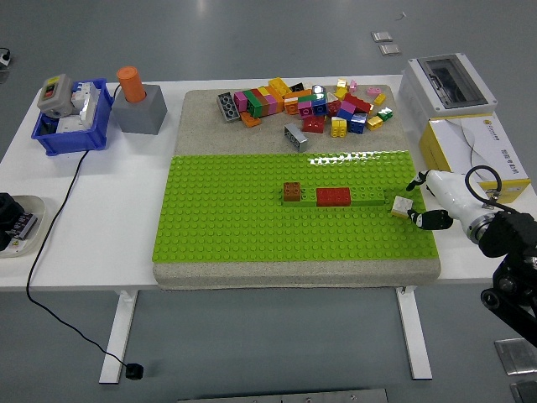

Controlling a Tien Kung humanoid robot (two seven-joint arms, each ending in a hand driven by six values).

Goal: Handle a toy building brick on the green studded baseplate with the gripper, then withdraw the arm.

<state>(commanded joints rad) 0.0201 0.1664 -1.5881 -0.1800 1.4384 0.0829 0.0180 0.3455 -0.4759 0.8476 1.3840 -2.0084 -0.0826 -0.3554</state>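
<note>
Right hand [436,204] sits at the right edge of the green studded baseplate [252,227], fingers curled, a small cream brick [402,206] at its fingertips; a firm grip can't be confirmed. Just left of it on the baseplate: a green strip [369,198] carrying a red brick [333,196] and a brown brick [292,191]. Beyond the baseplate's far edge, a loose pile of mixed bricks [310,105].

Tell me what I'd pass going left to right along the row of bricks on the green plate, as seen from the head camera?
Brown brick → red brick → green bricks → pale brick → the robot's right hand, at the green baseplate's right edge.
</note>
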